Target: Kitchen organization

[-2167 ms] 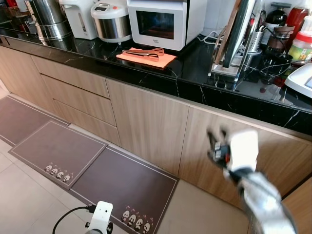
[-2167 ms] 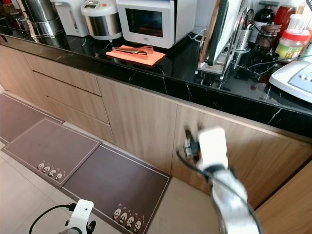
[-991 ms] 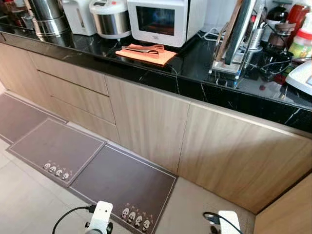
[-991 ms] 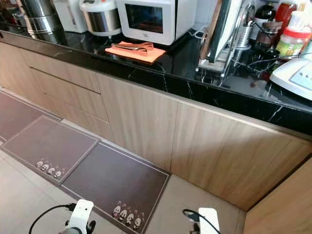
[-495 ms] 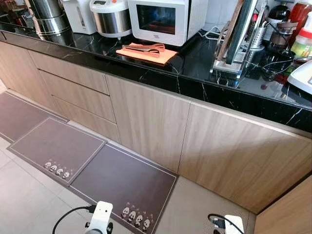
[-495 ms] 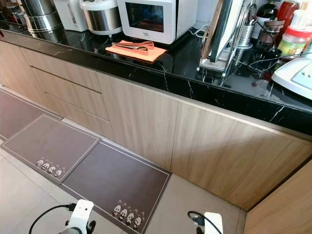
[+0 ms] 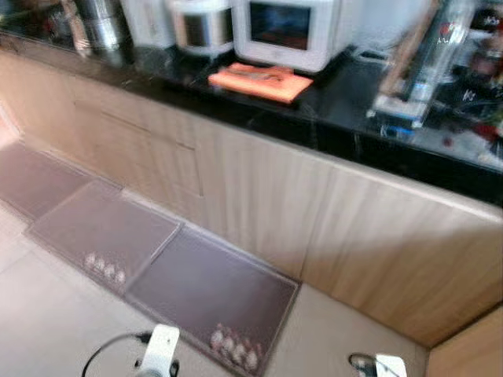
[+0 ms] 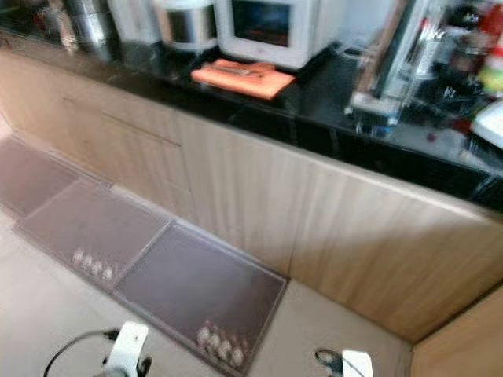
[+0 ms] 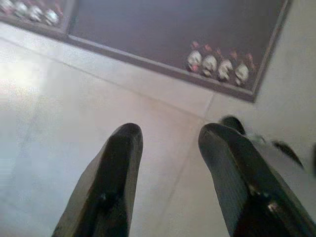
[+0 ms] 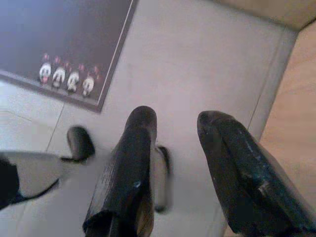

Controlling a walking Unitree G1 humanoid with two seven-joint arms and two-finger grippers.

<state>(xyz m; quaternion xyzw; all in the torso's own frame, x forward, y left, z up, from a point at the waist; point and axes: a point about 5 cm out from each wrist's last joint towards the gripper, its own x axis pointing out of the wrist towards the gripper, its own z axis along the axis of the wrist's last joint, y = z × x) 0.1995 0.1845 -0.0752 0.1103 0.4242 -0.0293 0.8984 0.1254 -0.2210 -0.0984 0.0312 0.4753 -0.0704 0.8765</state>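
Both hanging low over the floor tiles — left pincer (image 9: 168,148) and right pincer (image 10: 180,143) alike parted and empty. Up and ahead on the black desk (image 7: 346,102), well apart: orange cloth (image 7: 259,82), long axis along the desk edge. Roughly between the arms — hard to call which is nearer.

A black, white-veined counter (image 7: 346,118) is seen above light wood-grain cabinets (image 7: 259,204). An orange cloth (image 7: 259,82) is laid on it, beside a white microwave (image 7: 287,31) and a silver and white rice cooker (image 7: 200,23). Brown mats (image 7: 212,294) edged with small panda faces are spread over pale beige tiles (image 7: 47,314). Black fingers (image 9: 116,182) are shown on both grippers.
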